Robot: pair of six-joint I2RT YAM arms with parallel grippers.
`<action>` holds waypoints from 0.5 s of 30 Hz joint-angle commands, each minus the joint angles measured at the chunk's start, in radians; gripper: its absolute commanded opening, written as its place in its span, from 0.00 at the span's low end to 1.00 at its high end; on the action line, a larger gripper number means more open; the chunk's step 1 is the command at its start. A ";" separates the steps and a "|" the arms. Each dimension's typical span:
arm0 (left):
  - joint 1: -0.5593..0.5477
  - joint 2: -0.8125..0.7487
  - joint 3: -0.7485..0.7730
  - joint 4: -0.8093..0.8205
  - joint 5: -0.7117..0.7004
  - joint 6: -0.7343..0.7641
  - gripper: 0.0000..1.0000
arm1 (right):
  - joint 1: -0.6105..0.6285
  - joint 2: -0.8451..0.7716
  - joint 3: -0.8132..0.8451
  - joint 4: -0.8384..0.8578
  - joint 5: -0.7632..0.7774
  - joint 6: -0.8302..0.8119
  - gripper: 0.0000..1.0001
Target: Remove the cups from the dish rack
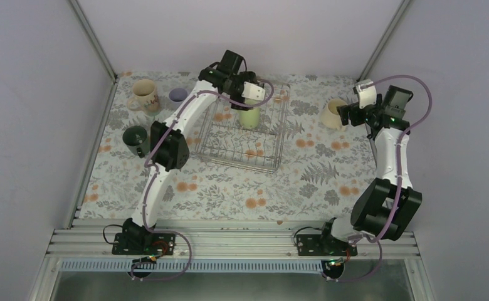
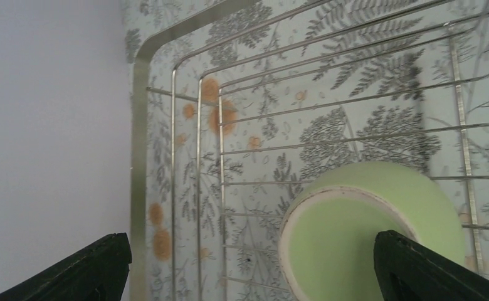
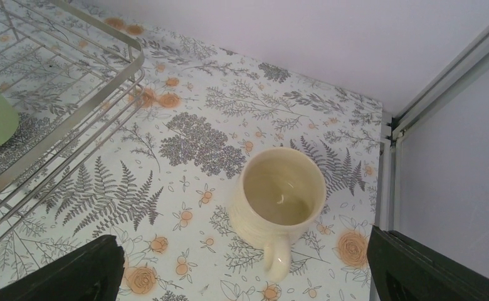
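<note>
The dish rack [image 1: 239, 164] sits mid-table. One pale green cup [image 1: 249, 117] stands in its far part, bottom up by the look of it in the left wrist view [image 2: 367, 232]. My left gripper [image 1: 247, 102] hangs open above it; in the left wrist view [image 2: 254, 279] the cup lies by the right finger [image 2: 430, 269], not held. My right gripper [image 1: 350, 115] is open and empty over the cream mug [image 1: 335, 114], which stands upright on the table between the fingers in the right wrist view [image 3: 283, 200]. The second pale green cup is not visible.
On the table left of the rack stand a beige marked mug [image 1: 143, 95], a lavender cup [image 1: 177, 95] and a dark green mug [image 1: 135, 137]. The rack's corner [image 3: 98, 100] lies left of the cream mug. Frame posts and walls close the back and sides.
</note>
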 commanded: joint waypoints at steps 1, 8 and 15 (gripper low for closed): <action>-0.005 -0.005 0.038 -0.189 0.089 -0.014 0.97 | -0.008 -0.025 0.014 -0.010 -0.022 -0.013 1.00; 0.010 -0.129 0.006 -0.229 0.173 0.050 1.00 | -0.008 -0.014 0.011 -0.024 -0.054 -0.016 1.00; 0.105 -0.150 -0.012 -0.394 0.142 0.167 1.00 | -0.008 0.002 0.038 -0.077 -0.104 -0.037 1.00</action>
